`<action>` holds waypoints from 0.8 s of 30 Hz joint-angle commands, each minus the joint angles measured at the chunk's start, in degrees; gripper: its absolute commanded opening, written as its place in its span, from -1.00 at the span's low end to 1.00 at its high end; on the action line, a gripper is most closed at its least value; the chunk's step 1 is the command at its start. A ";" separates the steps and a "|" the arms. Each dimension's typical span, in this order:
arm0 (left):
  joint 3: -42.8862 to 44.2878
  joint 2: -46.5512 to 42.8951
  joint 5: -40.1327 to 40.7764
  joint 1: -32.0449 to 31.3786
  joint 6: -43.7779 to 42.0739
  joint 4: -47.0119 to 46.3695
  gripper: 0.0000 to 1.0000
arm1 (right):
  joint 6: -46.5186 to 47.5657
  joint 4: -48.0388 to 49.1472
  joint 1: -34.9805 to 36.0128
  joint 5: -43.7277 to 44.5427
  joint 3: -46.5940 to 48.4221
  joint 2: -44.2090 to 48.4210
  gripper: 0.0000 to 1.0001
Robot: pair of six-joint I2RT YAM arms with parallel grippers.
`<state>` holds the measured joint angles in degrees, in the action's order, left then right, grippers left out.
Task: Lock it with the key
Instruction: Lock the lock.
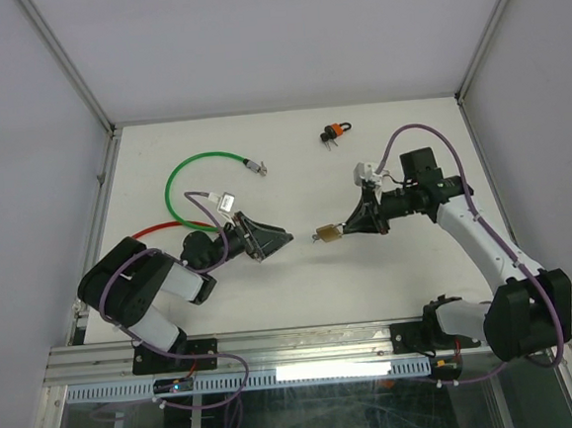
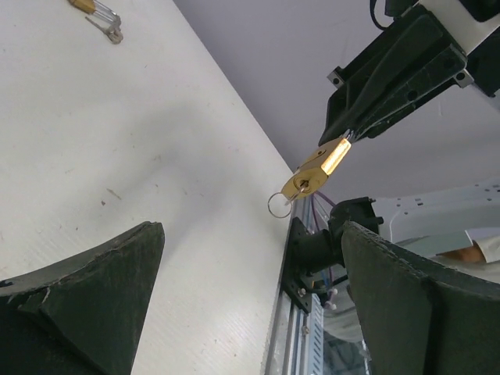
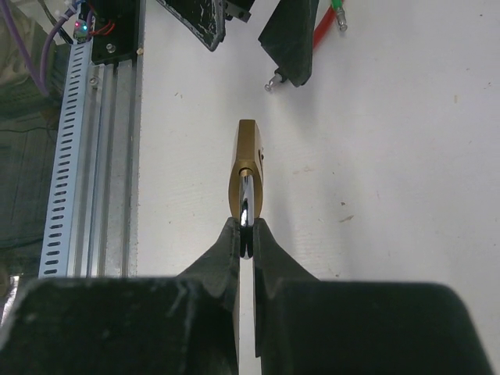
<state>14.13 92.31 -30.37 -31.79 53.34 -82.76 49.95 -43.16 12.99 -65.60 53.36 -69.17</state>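
Between both arms, lock [image 1: 328, 234] was held level, long axis pointed at left gripper [image 2: 251, 234], shackle [image 3: 245, 195] pinched by right gripper [image 1: 348, 227]; left gripper was spread wide, apart from lock; table [image 1: 302, 292] edges were kept well off.

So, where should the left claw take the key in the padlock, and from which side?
Take the key's head, where it sticks out of the padlock's bottom, not the loose ring. Come straight in from that free end: the right claw holds the shackle at the other end, and the keyhole faces the open left claw. The head is small, so probably a fingertip pinch.
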 commanded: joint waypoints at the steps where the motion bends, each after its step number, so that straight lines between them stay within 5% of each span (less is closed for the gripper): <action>1: 0.24 -4.18 2.46 0.04 1.29 -5.46 0.98 | -2.56 3.38 -0.85 -5.74 2.10 3.12 -1.00; 6: 6.75 -21.71 16.44 -4.59 -17.55 37.83 0.98 | -3.54 4.30 -1.34 -6.21 1.59 3.16 -1.00; 8: 9.03 -26.84 24.11 -7.26 -23.28 47.39 0.98 | -3.81 4.71 -1.59 -6.34 1.41 3.08 -1.00; 16: 0.30 -39.67 27.06 -7.30 -19.07 41.64 0.98 | -4.10 5.23 -3.77 -7.64 0.85 3.22 -1.00; 24: -3.28 -45.63 18.59 -7.05 -17.72 40.49 0.98 | -3.58 6.18 -7.56 -11.41 -0.80 3.89 -1.00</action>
<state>11.09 49.32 -8.19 -39.27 34.02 -40.66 46.41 -39.97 7.01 -70.48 52.97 -67.66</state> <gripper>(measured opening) 0.990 0.032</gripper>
